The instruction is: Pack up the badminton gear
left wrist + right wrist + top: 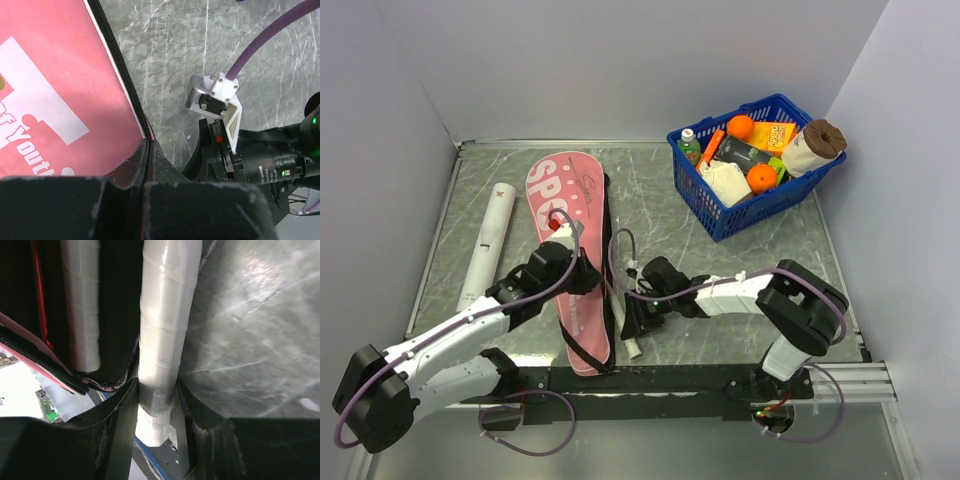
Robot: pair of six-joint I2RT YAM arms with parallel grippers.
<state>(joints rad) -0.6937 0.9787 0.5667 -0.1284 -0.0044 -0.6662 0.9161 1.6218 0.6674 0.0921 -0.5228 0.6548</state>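
Pink bag (570, 200) lettered in white lies lengthwise on the grey worktop (660, 200), left of centre. Left tool (148, 155) has its fingers pressed together on the bag's black zip edge, at the bag's right side, with a sliver of the edge pinched between them. Right tool (156, 400) is clamped on a white racket handle (167, 315) at the bag's near end, one finger on each side. A second handle (80, 305) lies inside the bag just beside it. White tube (490, 240) rests at the left, blue basket (760, 215) at the far right
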